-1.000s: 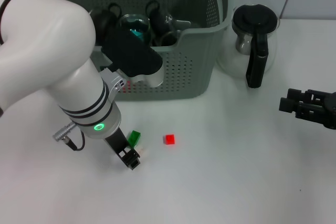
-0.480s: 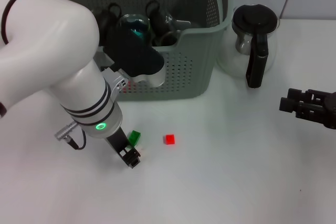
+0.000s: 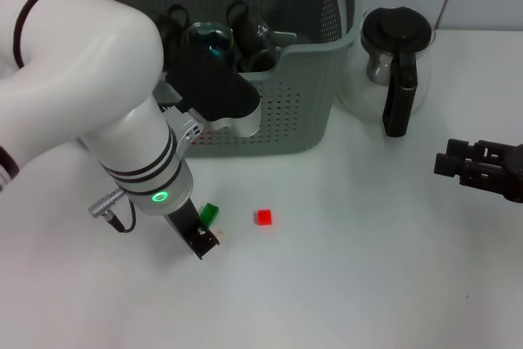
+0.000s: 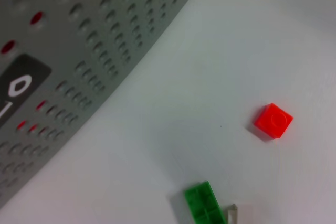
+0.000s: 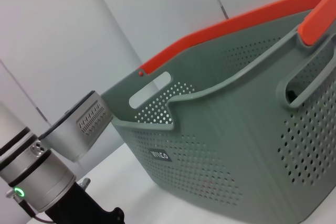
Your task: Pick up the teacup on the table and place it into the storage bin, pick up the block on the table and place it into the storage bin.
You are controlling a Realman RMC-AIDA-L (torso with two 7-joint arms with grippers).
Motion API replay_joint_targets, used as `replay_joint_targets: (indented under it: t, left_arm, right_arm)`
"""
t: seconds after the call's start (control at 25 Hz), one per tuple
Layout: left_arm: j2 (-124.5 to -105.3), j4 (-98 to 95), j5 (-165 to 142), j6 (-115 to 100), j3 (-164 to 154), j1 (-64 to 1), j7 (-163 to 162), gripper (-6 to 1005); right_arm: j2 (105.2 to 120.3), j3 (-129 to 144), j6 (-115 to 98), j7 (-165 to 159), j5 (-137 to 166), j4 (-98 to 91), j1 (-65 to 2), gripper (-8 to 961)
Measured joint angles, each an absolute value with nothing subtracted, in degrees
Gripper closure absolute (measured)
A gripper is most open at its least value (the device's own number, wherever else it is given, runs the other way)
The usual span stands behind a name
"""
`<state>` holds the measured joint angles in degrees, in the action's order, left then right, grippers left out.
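A small green block (image 3: 210,214) and a red block (image 3: 263,217) lie on the white table in front of the storage bin (image 3: 294,112). My left gripper (image 3: 201,243) is down at the table just in front of the green block, with a pale little piece beside it. The left wrist view shows the green block (image 4: 204,203), the red block (image 4: 273,120) and the bin wall (image 4: 84,51). Dark teacups (image 3: 245,29) sit inside the bin; none shows on the table. My right gripper (image 3: 458,163) is parked at the right edge.
A glass coffee pot (image 3: 396,63) with a black lid and handle stands right of the bin. The right wrist view shows the bin (image 5: 236,129) with its orange rim clips and my left arm (image 5: 37,182) beside it.
My left arm has shifted slightly, and its gripper is closing in place. The blocks and the right arm have not moved.
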<state>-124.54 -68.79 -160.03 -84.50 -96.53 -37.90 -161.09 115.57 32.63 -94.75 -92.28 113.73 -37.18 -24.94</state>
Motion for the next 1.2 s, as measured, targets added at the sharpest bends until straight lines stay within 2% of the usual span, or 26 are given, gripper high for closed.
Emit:
replay_joint_targets:
  t: [0.08,0.44,0.76,1.0,1.2]
  left_arm:
    - [-124.54,-69.24,-160.03,-84.81,-96.58,-37.82,-161.06,895]
    - [-124.4,-73.77,-159.8,-88.7,-96.03,-36.92,-160.06,896]
    - [-124.28,-91.94,-147.63,-99.06,-80.29,-31.93,-147.13,884]
    - [-124.14,-94.0,-137.64,-101.86,-65.01,-32.86,-140.47,872]
    - [-124.02,-90.0,-131.44,-93.57,-55.92,-35.87,-139.62,862]
  right_arm:
    - [115.57,32.6,-94.79,-92.28,113.73,-37.18,-24.87,347]
    - [115.58,32.43,-94.84,-92.28,113.73,-37.18,-24.72,346]
    - [115.57,32.39,-94.61,-92.28,113.73,-37.18,-24.77,346]
    - [115.57,32.28,-94.64,-92.28,113.73,-37.18,-24.86,346]
    - [115.58,32.25,-94.71,-92.28,113.71,-37.22,-25.18,346]
